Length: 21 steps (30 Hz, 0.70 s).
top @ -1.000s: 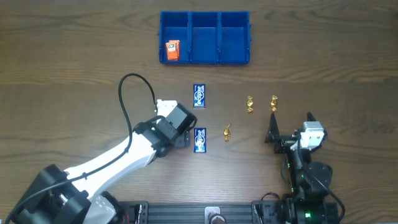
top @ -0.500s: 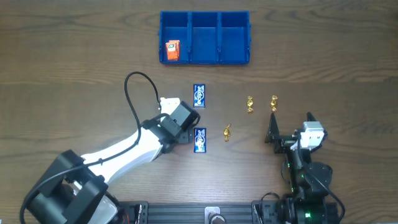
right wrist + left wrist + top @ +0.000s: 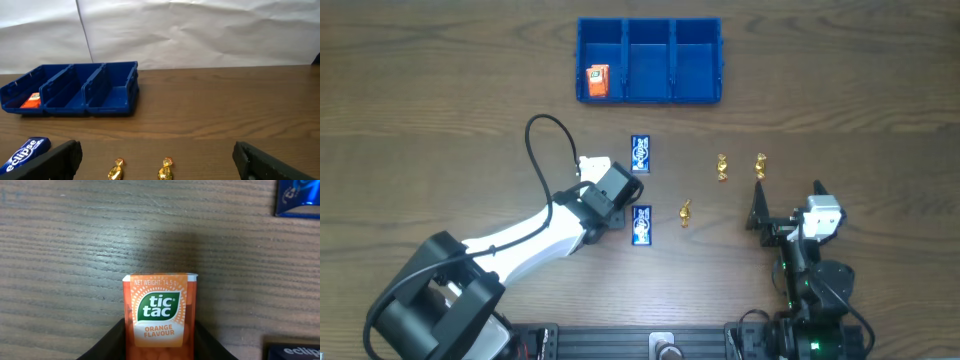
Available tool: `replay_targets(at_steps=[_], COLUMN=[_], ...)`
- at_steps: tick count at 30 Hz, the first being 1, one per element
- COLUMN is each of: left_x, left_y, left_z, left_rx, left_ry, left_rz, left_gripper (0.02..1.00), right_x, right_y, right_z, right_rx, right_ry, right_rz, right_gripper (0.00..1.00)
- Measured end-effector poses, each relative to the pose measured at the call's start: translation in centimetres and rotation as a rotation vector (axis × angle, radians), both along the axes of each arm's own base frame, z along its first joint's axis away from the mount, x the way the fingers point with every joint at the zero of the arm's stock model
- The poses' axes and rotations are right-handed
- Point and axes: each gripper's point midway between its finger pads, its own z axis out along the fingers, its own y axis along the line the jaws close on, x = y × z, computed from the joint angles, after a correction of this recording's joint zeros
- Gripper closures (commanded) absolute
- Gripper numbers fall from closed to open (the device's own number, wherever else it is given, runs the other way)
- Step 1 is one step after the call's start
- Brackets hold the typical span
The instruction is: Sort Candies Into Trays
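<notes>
Bright even light, soft shadows, sharp focus

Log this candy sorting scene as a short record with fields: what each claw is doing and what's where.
Tray: blue, three compartments, far side of table
In tray: two orange boxes, left-end compartment
Left claw: shut on a third orange box
Right claw: open, holding nothing
Loose on table: two blue packs, three gold candies
</notes>
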Motion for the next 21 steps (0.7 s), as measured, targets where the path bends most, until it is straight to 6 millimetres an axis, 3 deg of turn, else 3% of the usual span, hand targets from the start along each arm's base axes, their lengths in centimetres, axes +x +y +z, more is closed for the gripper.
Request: replay_targets(at_steps=[6,10,13,16,19,21], left_x=[0.0,1.4,4.5,9.6,14.1,17.0], left_y=[0.0,-0.3,-1.1,-2.6,-2.0,-0.9], left_z=[0.7,3.8,9.3,17.3,25.0,28.3], left_rx=[0.019,0.048,0.046,-0.022,-0.073,-0.079], left_ry=[0.021,-0.006,-0.109,-0.287,-0.451,-0.521], left_rz=[-0.003,0.005,0.008,0.02,0.051,0.076], left_gripper=[0.715,0.717,0.717,0.715,0.713,0.709], right_x=[0.0,0.0,0.0,0.0,0.0,0.0], right_y=[0.0,0.0,0.0,0.0,0.0,0.0], right_z=[0.0,0.0,0.0,0.0,0.0,0.0], right_rx=[0.0,0.0,0.0,0.0,0.0,0.0], right_ry=[0.0,0.0,0.0,0.0,0.0,0.0], right_rz=[0.0,0.0,0.0,0.0,0.0,0.0], right_gripper=[0.003,0.003,0.003,0.003,0.001,0.003])
